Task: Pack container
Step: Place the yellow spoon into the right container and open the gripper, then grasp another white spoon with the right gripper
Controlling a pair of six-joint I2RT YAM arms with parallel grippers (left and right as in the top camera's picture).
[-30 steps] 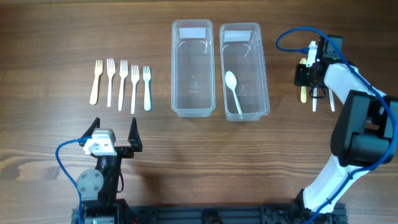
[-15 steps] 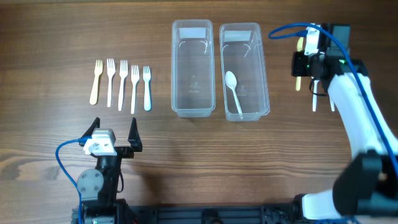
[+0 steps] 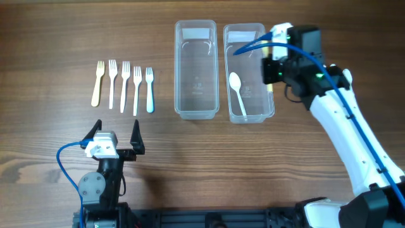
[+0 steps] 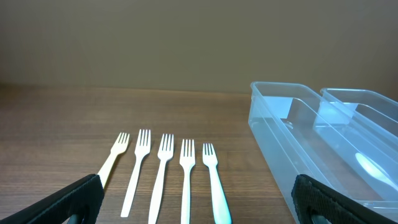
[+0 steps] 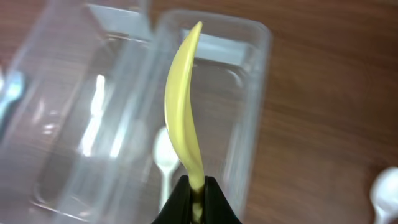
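My right gripper [image 3: 273,63] is shut on the handle of a pale yellow spoon [image 5: 183,112] and holds it above the right clear container [image 3: 244,28]; the jaws show in the right wrist view [image 5: 196,186]. A white spoon [image 3: 236,92] lies inside that container and also shows in the right wrist view [image 5: 165,155]. The left clear container [image 3: 195,25] next to it holds nothing. Several plastic forks [image 3: 124,85] lie in a row on the table at the left. My left gripper [image 3: 116,136] is open and empty near the front edge, just short of the forks [image 4: 165,168].
The wooden table [image 3: 63,31] carries everything. Part of another white utensil [image 5: 385,190] lies on the table right of the containers, seen in the right wrist view. Both containers show at the right of the left wrist view [image 4: 280,118].
My right gripper has risen from the table at the far right and moved left with the yellow spoon, to above the right container. The left arm has not moved.
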